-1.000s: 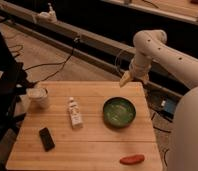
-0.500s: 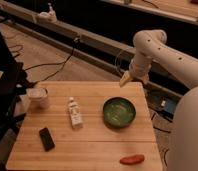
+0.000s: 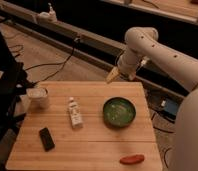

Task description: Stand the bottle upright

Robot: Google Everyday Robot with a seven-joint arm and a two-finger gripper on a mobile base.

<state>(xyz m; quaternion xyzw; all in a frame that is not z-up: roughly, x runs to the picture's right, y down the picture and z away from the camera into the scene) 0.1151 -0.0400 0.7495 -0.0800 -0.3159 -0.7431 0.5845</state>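
End effector [image 3: 113,76] hangs above the far edge of the bench [image 3: 97,147], just beyond the far rim of the green bowl [image 3: 119,111]. Its pale fingers point down and to the left, spread wide, with nothing between them.

The bottle [image 3: 75,114] lies flat on its side near the middle of the bench, with its white cap toward the far edge and its base toward the near one. It sits apart from everything else and nothing touches it. The green bowl is just beside it on the right, and the white cup [image 3: 38,97] stands farther off to the left. A flat black slab [image 3: 46,138] lies toward the near left corner, and a red oblong thing [image 3: 132,159] rests at the near right edge, well apart from the bottle.

Over the last second the white arm [image 3: 142,45] has moved left and slightly up and every object keeps its place. By that reading the task has only just started, since the bottle is still down and the reach toward it has barely begun. The next move probably calls for travel left and toward the near side, skirting the bowl. After that the open fingers would descend to straddle the slim body. A light plastic bottle like this may roll or skid if only one finger meets it first.
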